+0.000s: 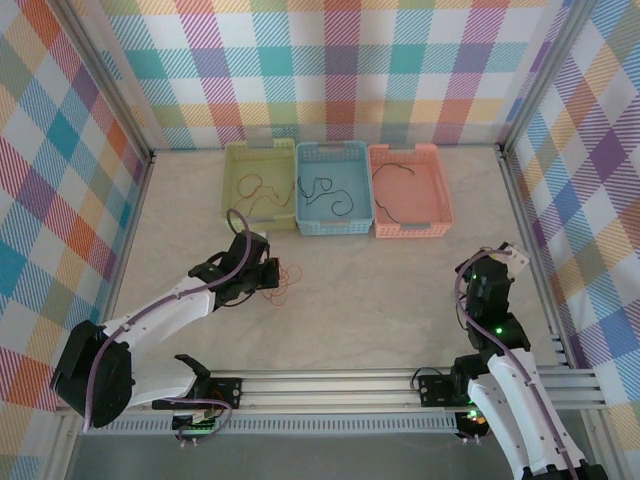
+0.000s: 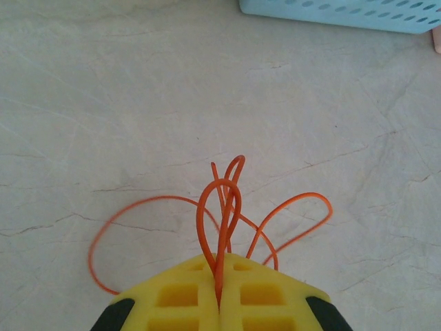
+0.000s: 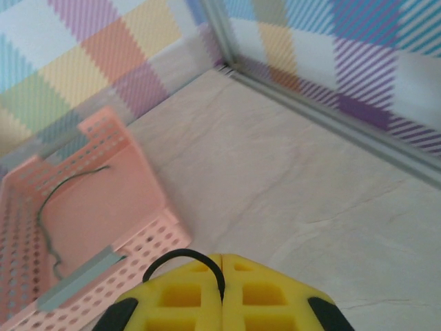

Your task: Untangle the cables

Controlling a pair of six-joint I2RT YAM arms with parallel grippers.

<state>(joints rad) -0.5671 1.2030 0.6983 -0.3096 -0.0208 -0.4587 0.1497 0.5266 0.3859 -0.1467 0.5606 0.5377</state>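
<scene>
Some cables [image 1: 322, 186] already lie in the three baskets [image 1: 334, 147] at upper centre; the left gripper [image 1: 272, 279] has its jaws pinching the orange tangle [image 2: 224, 227] on the tabletop [image 1: 400, 300], the right gripper [image 3: 222, 259] apparently nipping a black wire [image 3: 179, 254]

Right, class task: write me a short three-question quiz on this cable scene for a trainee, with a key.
1. Multiple choice: the looped cable pinched in the left gripper is A green, B orange, C yellow.
2. True or false: the blue basket stands between the yellow basket and the pink basket.
3. Fill in: the right gripper is shut on a thin cable coloured ___.
Key: 1 B; 2 true; 3 black.
</scene>
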